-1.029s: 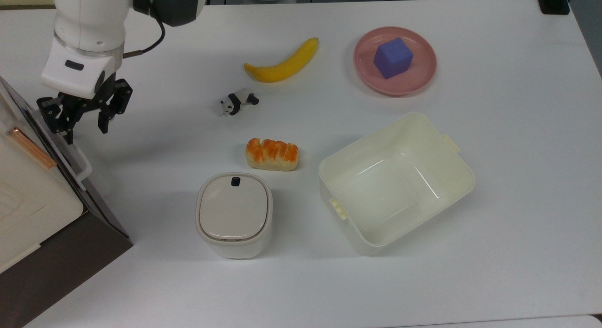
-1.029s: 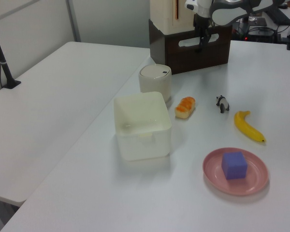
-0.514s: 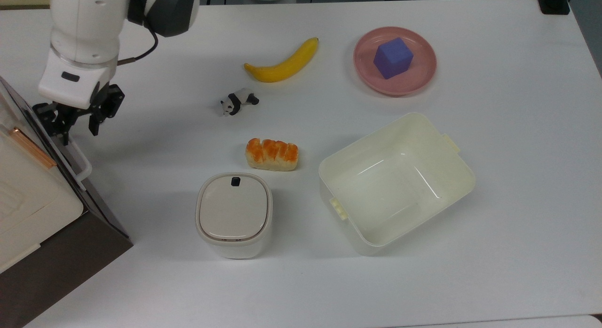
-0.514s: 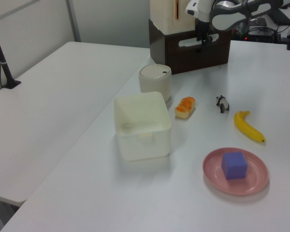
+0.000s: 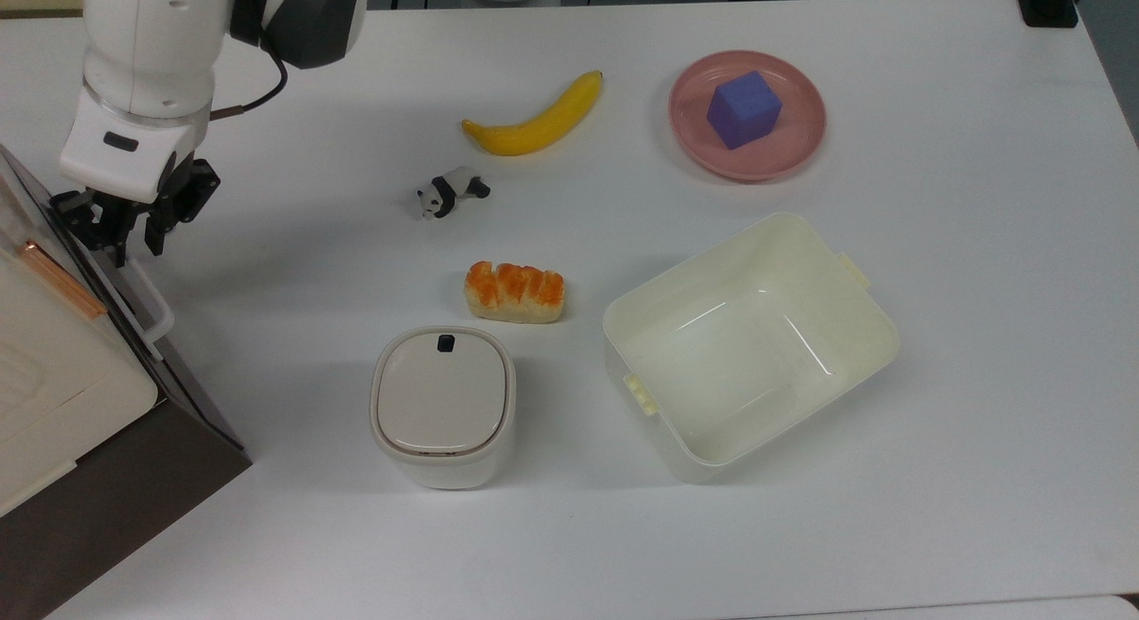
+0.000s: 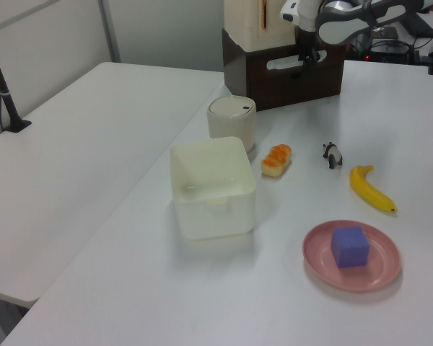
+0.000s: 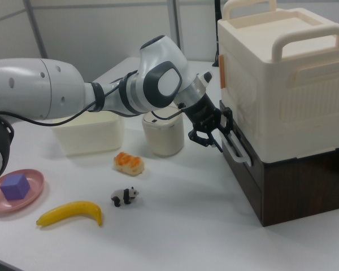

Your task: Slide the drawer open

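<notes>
The dark brown drawer (image 5: 191,380) stands shut at the top view's left edge, its front (image 7: 246,169) facing the table. A white loop bar handle (image 5: 151,304) runs along that front, also seen in the right view (image 7: 235,148). My gripper (image 5: 120,233) hangs at the handle's far end, tilted toward the drawer. It is open, with its black fingers on either side of the bar's end (image 7: 212,138). In the left view the gripper (image 6: 303,61) sits right against the drawer front (image 6: 289,79).
A cream carry box (image 7: 282,84) sits on top of the drawer cabinet. On the white table are a white lidded bin (image 5: 442,405), a cream tub (image 5: 881,335), a bread piece (image 5: 514,291), a toy panda (image 5: 449,193), a banana (image 5: 534,122) and a pink plate (image 5: 783,162) holding a purple cube (image 5: 743,108).
My gripper has moved toward the drawer front, to the top view's left, and now stands at the handle's end. The gap between its fingers looks narrower. The drawer has not moved.
</notes>
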Robot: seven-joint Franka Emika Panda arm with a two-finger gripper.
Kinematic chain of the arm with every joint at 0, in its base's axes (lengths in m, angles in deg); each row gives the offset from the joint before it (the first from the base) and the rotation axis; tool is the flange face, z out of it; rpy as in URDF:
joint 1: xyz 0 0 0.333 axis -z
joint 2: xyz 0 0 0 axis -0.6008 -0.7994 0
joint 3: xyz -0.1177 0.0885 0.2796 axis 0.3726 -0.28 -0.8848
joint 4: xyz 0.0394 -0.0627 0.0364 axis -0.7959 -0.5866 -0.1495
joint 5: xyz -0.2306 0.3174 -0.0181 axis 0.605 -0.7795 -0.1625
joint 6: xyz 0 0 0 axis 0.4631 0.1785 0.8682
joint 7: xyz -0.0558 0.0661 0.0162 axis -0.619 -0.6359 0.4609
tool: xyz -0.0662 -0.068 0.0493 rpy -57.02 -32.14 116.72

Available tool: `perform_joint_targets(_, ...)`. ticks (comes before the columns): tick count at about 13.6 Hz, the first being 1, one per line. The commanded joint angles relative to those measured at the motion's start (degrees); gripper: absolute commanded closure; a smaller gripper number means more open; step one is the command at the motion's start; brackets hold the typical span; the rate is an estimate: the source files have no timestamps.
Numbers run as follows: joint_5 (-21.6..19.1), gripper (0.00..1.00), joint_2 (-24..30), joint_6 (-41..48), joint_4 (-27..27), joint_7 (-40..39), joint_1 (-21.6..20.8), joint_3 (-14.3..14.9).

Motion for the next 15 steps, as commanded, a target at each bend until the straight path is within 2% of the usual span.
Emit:
perform_joint_targets(1, 1.0, 0.73, -0.3, -2.8, -0.5, 1.0, -0.6, 0.6)
perform_joint_targets(2, 1.0, 0.75, -0.4, -4.1, -0.6, 1.6, -0.6, 0.7)
perform_joint_targets(6, 1.0, 0.96, -0.4, -4.2, -0.7, 1.6, -0.6, 0.6)
perform_joint_targets(11, 0.8, 1.0, 0.2, -4.2, -2.0, 1.9, -0.6, 0.4)
perform_joint_targets(15, 0.3, 1.0, 4.9, -4.2, -7.6, 2.1, -0.9, -0.1)
